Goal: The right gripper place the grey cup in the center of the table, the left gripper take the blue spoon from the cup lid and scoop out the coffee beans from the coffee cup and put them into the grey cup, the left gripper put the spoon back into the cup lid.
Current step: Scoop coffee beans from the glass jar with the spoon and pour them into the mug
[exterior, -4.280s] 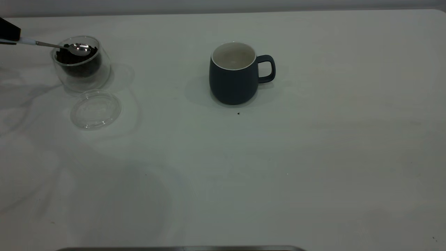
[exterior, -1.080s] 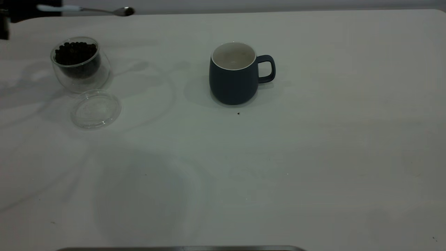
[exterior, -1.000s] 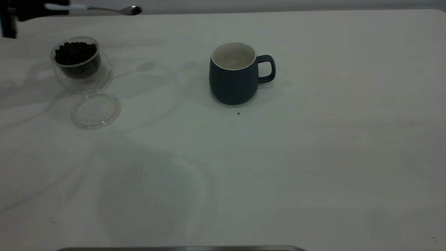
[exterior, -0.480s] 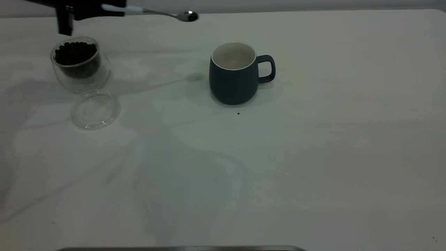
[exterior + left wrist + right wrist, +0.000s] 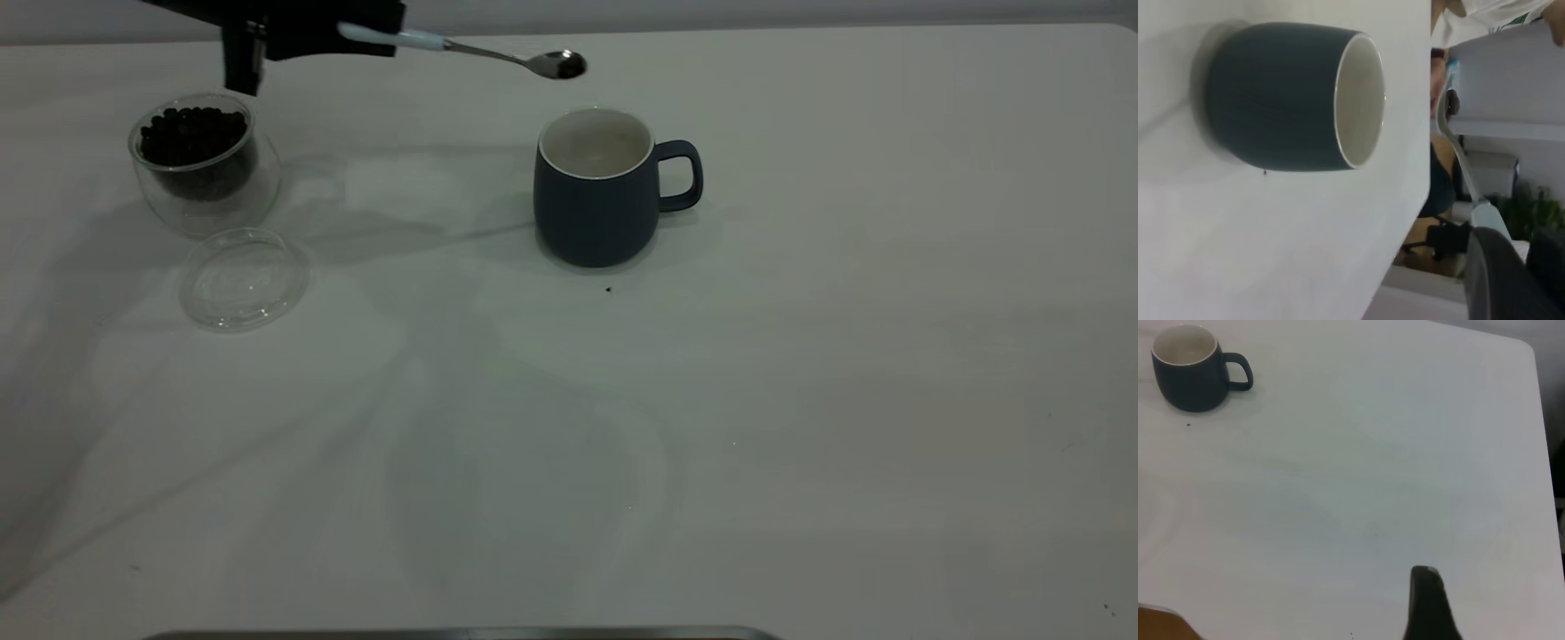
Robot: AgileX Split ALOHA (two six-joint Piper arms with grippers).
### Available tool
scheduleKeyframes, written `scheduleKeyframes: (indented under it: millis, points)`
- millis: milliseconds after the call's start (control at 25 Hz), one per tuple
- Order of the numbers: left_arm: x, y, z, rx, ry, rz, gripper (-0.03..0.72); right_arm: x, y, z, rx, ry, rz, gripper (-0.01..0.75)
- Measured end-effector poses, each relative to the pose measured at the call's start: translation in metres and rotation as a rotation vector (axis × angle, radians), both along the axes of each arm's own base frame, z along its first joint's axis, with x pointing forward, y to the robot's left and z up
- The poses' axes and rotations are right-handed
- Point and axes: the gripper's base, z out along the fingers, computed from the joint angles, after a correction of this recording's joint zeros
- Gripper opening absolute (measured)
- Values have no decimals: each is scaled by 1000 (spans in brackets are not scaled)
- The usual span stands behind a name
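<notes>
Pale-blue handle clamped in the left gripper (image 5: 356,34), the blue spoon (image 5: 484,53) hangs near the far edge, its bowl just short of the grey cup (image 5: 594,188) mid-table. Transfer step, it seems: next, centre over the rim and tip. Right gripper's (image 5: 1429,605) jaws: part open.

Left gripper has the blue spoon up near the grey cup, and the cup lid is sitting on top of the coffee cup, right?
Not quite. The exterior view shows the cup lid lying flat on the table in front of the coffee cup, which is open. The left gripper does hold the blue spoon up near the grey cup.
</notes>
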Motion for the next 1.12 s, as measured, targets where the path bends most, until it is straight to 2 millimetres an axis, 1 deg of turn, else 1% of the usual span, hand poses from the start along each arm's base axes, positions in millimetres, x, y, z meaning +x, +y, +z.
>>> scheduleKeyframes:
  millis: [280,440,640,840,1000,1120]
  points:
    - [4,-9,-5,64,-97,5,130,0,0,0,0,0,0,459]
    - [3,-18,-6,77,-175,-42,130,0,0,0,0,0,0,459]
    - [3,-25,-7,100,-304,-103,130,0,0,0,0,0,0,459]
    - [5,-25,-8,134,-441,-153,130,0,0,0,0,0,0,459]
    - [7,-26,-9,165,-593,-218,130,0,0,0,0,0,0,459]
    - [7,-28,-9,170,-646,-234,130,0,0,0,0,0,0,459]
